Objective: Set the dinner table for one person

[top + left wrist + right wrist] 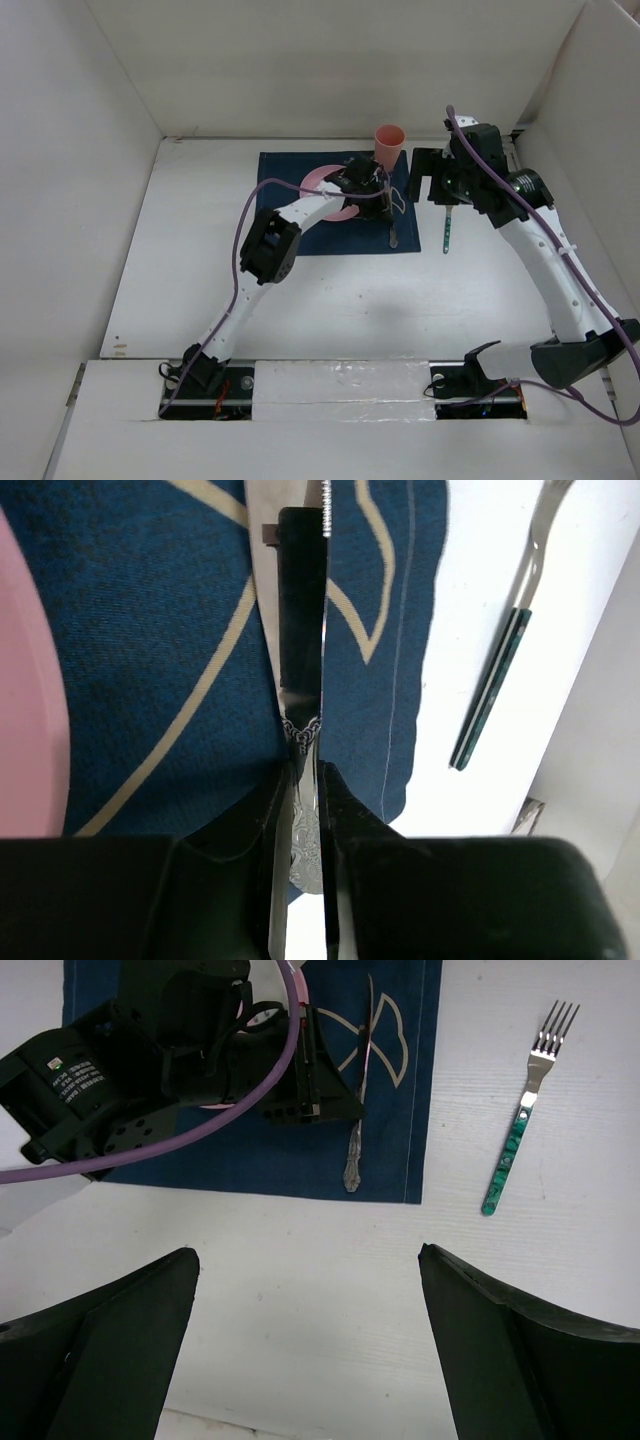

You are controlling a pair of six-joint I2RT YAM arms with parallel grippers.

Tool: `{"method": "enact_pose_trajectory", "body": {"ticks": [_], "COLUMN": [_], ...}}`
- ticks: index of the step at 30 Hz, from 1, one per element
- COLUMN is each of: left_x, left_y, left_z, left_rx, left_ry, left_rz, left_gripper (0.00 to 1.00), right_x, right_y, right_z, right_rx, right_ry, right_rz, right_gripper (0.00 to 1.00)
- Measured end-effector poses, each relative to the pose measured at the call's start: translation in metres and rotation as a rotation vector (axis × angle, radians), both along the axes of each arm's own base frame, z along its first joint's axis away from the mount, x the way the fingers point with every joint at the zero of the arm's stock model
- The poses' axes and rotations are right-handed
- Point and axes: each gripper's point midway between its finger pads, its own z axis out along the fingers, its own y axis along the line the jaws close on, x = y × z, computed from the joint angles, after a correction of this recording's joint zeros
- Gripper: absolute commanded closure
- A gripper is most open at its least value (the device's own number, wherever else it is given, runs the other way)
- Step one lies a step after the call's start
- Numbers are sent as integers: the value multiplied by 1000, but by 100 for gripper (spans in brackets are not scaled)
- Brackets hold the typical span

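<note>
On the white dinner table [300,300] lies a navy placemat [290,230] with a pink plate [318,178]. A pink cup [390,145] stands at its far right corner. My left gripper [378,195] is low over the mat's right part, shut on the silver knife [303,680], its fingers [355,820] on both sides of the ornate handle. The knife [358,1130] stands on its edge on the mat. A green-handled fork [447,232] lies on the table right of the mat. My right gripper [307,1250] is open and empty above bare table, near the fork [515,1140].
Upright white panels [80,150] close the table on the left, back and right. The left arm [270,245] stretches across the table's middle to the mat. The right arm [560,270] runs along the right side.
</note>
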Motion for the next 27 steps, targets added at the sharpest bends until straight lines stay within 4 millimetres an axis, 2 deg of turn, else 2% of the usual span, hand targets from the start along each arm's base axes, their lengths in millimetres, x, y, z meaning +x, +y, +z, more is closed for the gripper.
{"method": "enact_pose_trajectory", "body": {"ticks": [1,3,5,7,12,15,17,20,21,23,27], "left_x": [0,-1,-1,1,4,3,-1,-8,-12,-17,-35], "left_y": [0,0,-1,-4,-8,-8,-5,1,4,7,23], "left_z": [-3,-5,-4,1,16,28,42,75,96,121,184], "left_rx": [2,2,-6,-22,-52,-59,-67,-91,-111,-139,-180], "left_ry": [5,14,17,8,-16,-23,-26,-50,-71,-99,-167], "left_rz": [0,2,1,-2,0,3,7,5,3,-1,-1], "left_gripper": [84,76,63,42,18,0,0,0,0,0,0], "right_x": [0,0,0,0,0,2,4,9,9,11,17], "right_y": [0,0,0,0,0,-3,-10,-29,-36,-52,-79], "right_z": [-1,-3,-4,-4,-4,-6,-15,-34,-41,-49,-50], "right_rx": [-1,-3,-4,-4,-4,4,20,48,58,81,134], "right_ry": [3,9,10,10,12,16,38,87,102,118,96], "right_rz": [0,0,0,1,0,-9,-37,-117,-147,-213,-311], "right_gripper": [3,3,3,3,3,3,4,4,4,4,4]}}
